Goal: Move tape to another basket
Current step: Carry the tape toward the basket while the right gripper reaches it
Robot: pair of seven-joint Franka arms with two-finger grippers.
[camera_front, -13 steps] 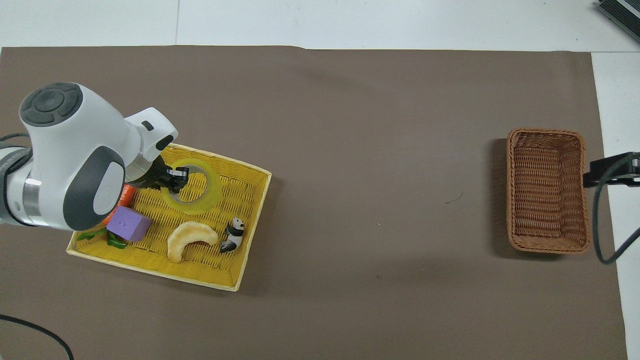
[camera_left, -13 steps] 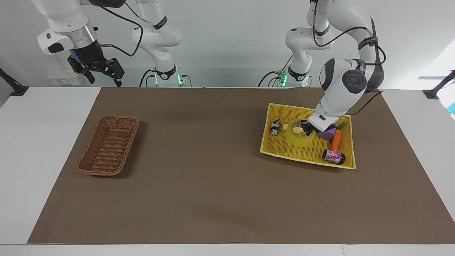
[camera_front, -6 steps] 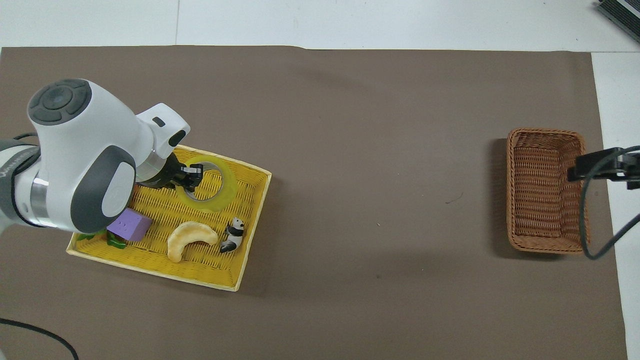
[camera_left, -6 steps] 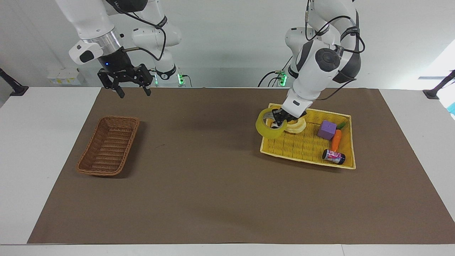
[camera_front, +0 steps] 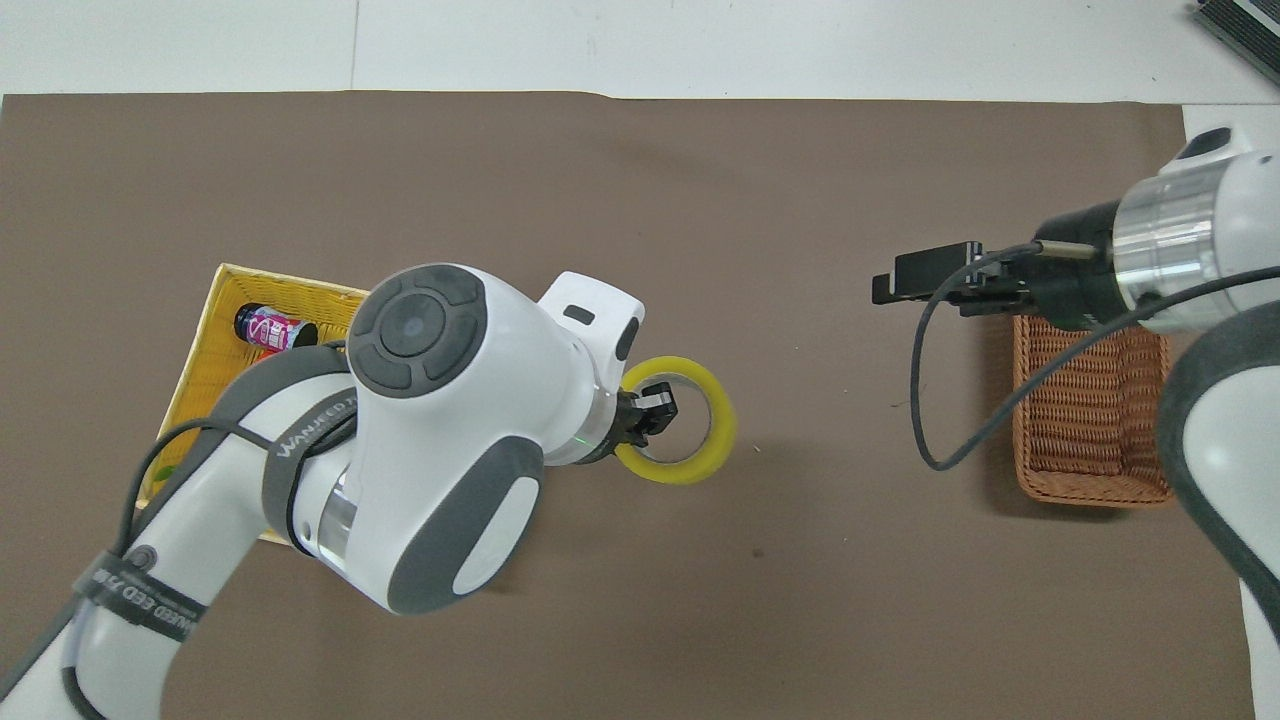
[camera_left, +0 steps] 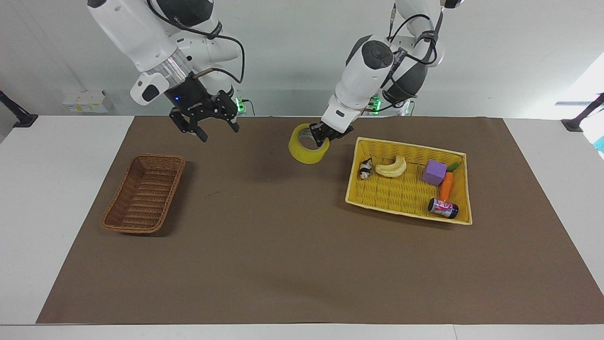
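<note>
The left gripper [camera_left: 322, 137] is gripping the tape [camera_left: 308, 150] over bare mat beside the yellow basket [camera_left: 408, 194]; the right gripper [camera_left: 204, 124] is hanging wide near the brown basket [camera_left: 144, 193].

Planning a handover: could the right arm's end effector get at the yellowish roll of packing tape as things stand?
Probably yes: the yellowish roll of packing tape hangs from the left end effector over bare mat, with nothing between it and the open right end effector.
</note>
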